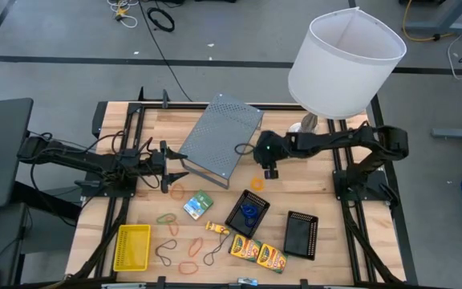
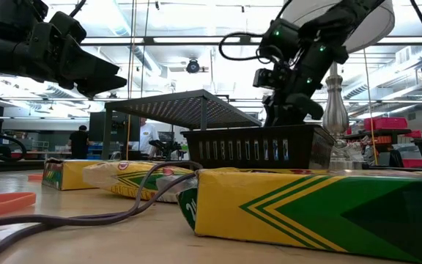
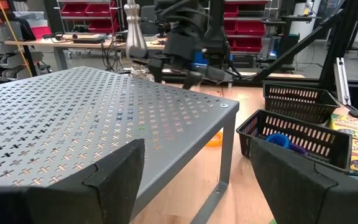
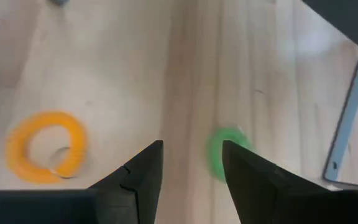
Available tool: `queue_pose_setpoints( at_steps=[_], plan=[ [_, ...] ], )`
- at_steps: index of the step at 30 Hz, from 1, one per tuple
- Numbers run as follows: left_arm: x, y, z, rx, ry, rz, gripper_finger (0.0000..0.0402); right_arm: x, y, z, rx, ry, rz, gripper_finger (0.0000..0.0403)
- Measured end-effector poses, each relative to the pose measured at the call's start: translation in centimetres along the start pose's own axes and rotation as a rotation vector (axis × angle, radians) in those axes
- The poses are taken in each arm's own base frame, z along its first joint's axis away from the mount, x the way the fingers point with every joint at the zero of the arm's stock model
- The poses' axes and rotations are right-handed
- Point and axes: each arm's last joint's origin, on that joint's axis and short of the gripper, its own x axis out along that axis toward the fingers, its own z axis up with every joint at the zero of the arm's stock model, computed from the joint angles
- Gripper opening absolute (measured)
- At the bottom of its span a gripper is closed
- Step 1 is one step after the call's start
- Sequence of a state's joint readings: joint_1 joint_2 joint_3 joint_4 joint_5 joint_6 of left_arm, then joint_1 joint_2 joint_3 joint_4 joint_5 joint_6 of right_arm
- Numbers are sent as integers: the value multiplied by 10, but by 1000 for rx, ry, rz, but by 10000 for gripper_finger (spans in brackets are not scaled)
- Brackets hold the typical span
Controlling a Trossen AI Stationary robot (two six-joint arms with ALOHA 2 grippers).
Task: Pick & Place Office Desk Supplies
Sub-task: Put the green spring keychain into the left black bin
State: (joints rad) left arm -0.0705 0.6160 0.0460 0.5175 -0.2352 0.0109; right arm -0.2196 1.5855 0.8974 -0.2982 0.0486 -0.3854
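Observation:
My right gripper [image 1: 271, 170] hangs open above the wood, just right of the grey perforated shelf [image 1: 219, 138]. Nothing sits between its fingers [image 4: 191, 158]. An orange rubber loop [image 4: 45, 146] lies flat on the table beside them, with a small blurred green thing [image 4: 224, 150] close by. My left gripper [image 1: 175, 167] waits open and level at the shelf's left corner [image 3: 104, 137]. Nearer the front lie a black mesh tray [image 1: 247, 213] with something blue in it, a second tray [image 1: 301, 234], two crayon boxes [image 1: 257, 251], a green-white packet [image 1: 198, 205] and a yellow basket [image 1: 131, 246].
A big white-shaded lamp [image 1: 345, 60] stands at the far right, behind my right arm. Several coloured loops [image 1: 173, 241] lie scattered between the basket and the crayon boxes. Black rails [image 1: 127, 136] run along both table sides.

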Motion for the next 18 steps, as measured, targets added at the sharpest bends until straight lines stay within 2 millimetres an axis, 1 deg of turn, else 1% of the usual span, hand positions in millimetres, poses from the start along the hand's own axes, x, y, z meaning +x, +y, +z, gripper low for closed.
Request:
queue_pose_setpoints(
  at_steps=[4,9,12,18],
  plan=[
    [0,0,0,0,-1,0,293,13,-10,-9,3,39,22,172],
    [0,0,0,0,-3,0,293,33,-16,-19,-1,86,34,172],
    [0,0,0,0,-3,0,293,39,-20,-21,0,83,24,172],
    [0,0,0,0,-3,0,293,40,-26,-24,-3,84,16,172]
  ],
)
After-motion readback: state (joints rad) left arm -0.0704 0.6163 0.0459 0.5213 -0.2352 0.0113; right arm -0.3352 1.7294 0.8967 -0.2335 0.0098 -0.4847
